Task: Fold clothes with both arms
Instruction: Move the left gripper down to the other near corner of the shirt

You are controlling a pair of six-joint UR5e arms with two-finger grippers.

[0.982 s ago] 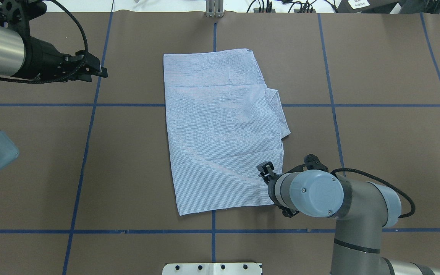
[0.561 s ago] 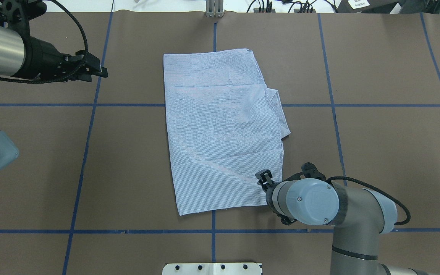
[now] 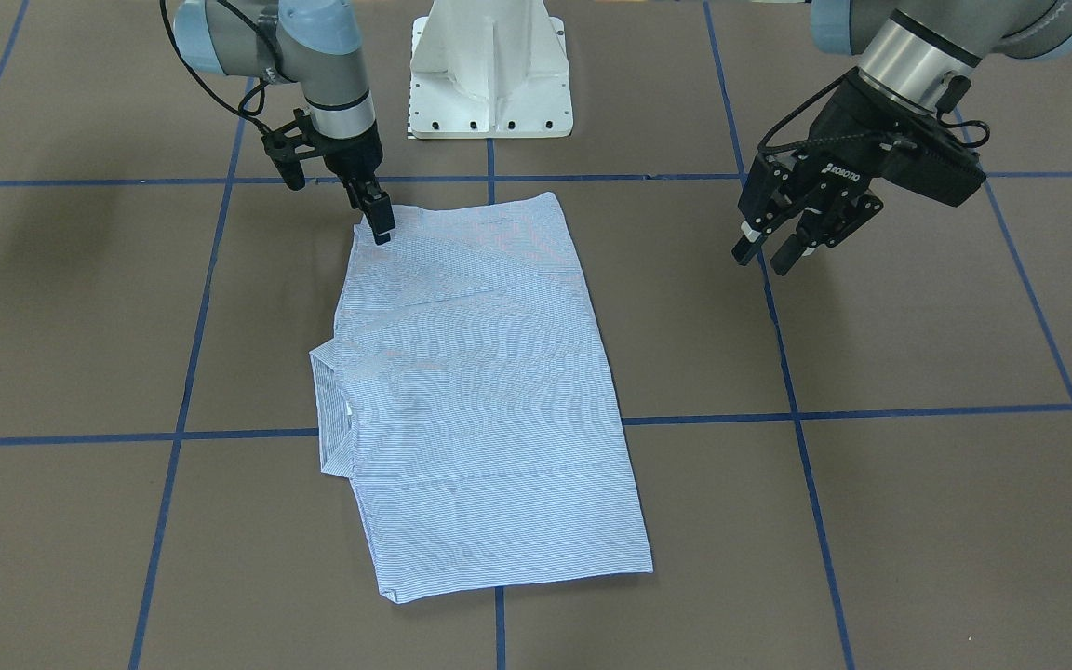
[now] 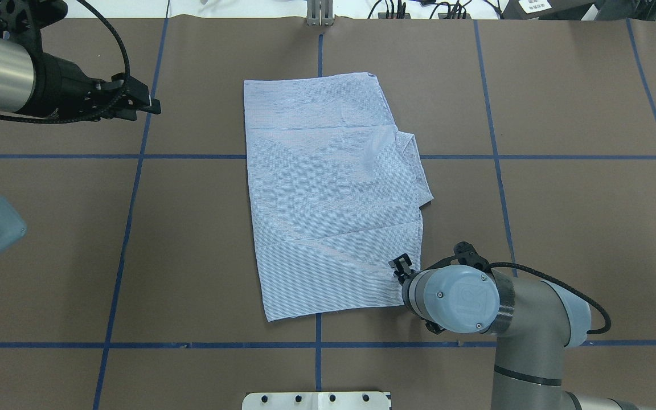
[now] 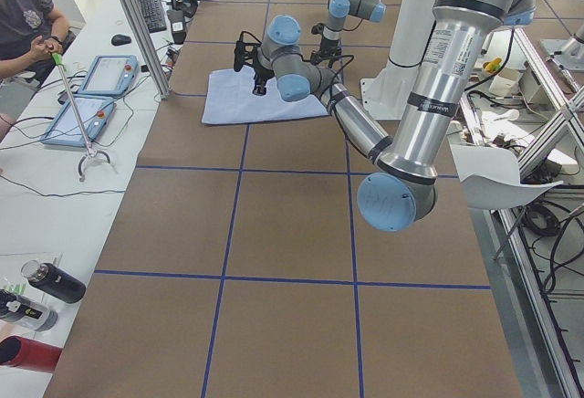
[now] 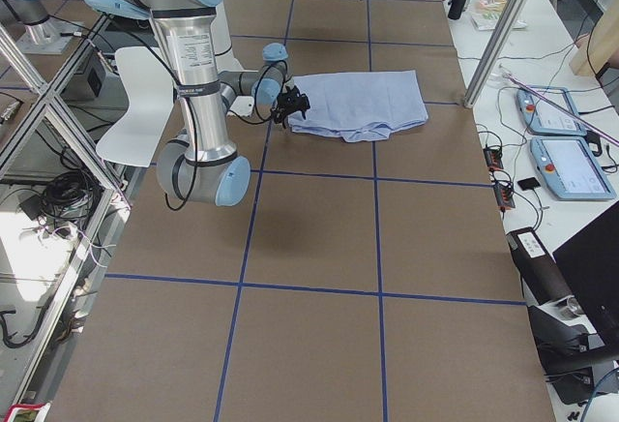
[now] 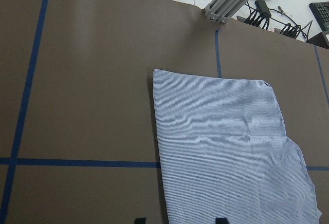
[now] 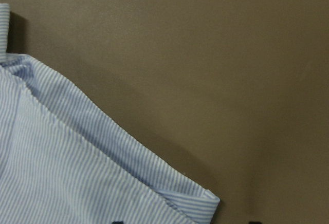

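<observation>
The blue-and-white striped shirt (image 4: 328, 193) lies folded in a flat rectangle at the table's middle, its sleeve (image 4: 416, 165) sticking out on the robot's right; it also shows in the front view (image 3: 480, 391). My right gripper (image 4: 400, 265) is low at the shirt's near right corner, also in the front view (image 3: 380, 231). In the right wrist view the shirt's folded edge (image 8: 77, 167) lies between its spread fingertips; it is open. My left gripper (image 3: 769, 251) hangs open and empty above bare table, far left of the shirt (image 7: 226, 142), also in the overhead view (image 4: 146, 105).
The white pedestal base (image 3: 489, 65) stands at the robot's edge. Blue tape lines (image 4: 134, 156) grid the brown table. An aluminium post (image 4: 320, 14) stands at the far edge. Desks with tablets (image 6: 571, 165) lie beyond the far side.
My right arm has drawn a little toward the robot and to the right, bringing its gripper closer to the shirt's near right corner. The left arm and shirt have not moved.
</observation>
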